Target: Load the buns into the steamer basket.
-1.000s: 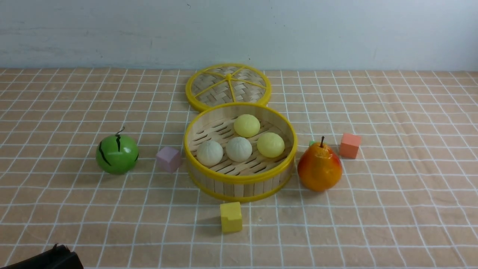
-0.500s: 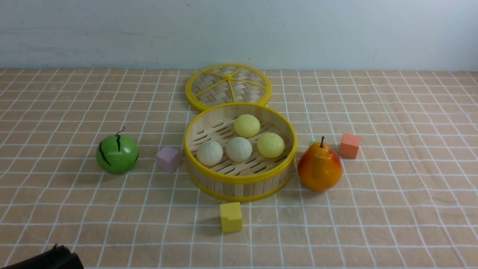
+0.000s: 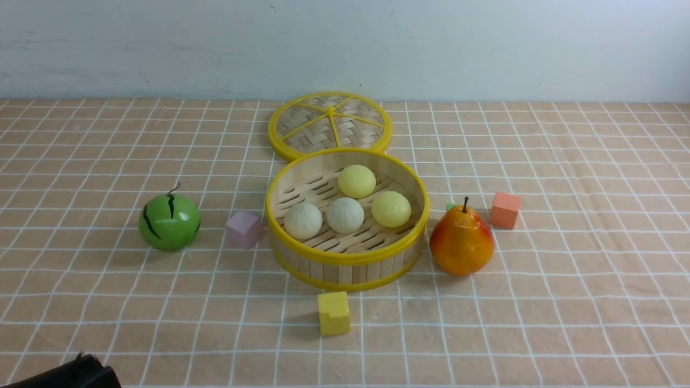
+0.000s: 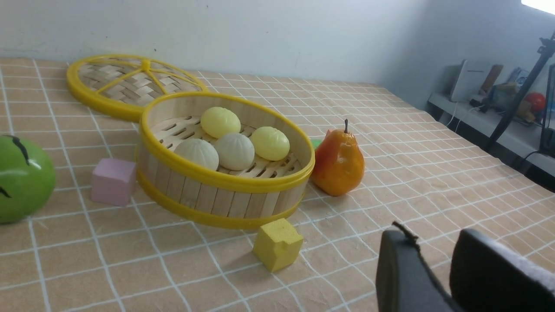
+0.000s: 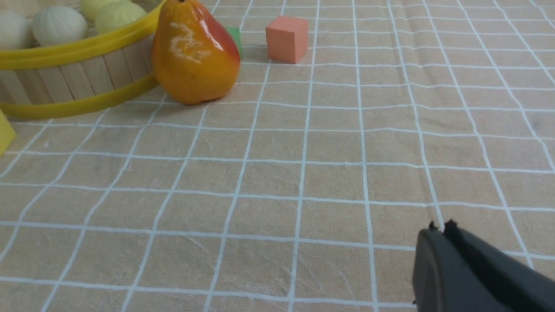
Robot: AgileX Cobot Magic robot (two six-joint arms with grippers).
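The steamer basket [image 3: 345, 257] stands mid-table, its yellow rim up. Inside lie the buns, two pale yellow [image 3: 356, 181] [image 3: 391, 209] and two off-white [image 3: 345, 215] [image 3: 303, 220]. They also show in the left wrist view [image 4: 234, 151], in the basket [image 4: 217, 177]. My left gripper [image 4: 433, 242] is open and empty, high above the table near the table's front edge, well short of the basket. Only a dark corner of it [image 3: 81, 373] shows in the front view. My right gripper [image 5: 440, 229] is shut and empty, away from the basket [image 5: 65, 78]; the front view does not show it.
A flat woven lid [image 3: 329, 125] lies behind the basket. A green melon ball [image 3: 169, 222] and a pink cube [image 3: 243, 229] are to its left. A pear [image 3: 461, 242], an orange cube [image 3: 505, 209] and a small green cube [image 3: 449, 206] are to its right. A yellow cube [image 3: 333, 312] is in front.
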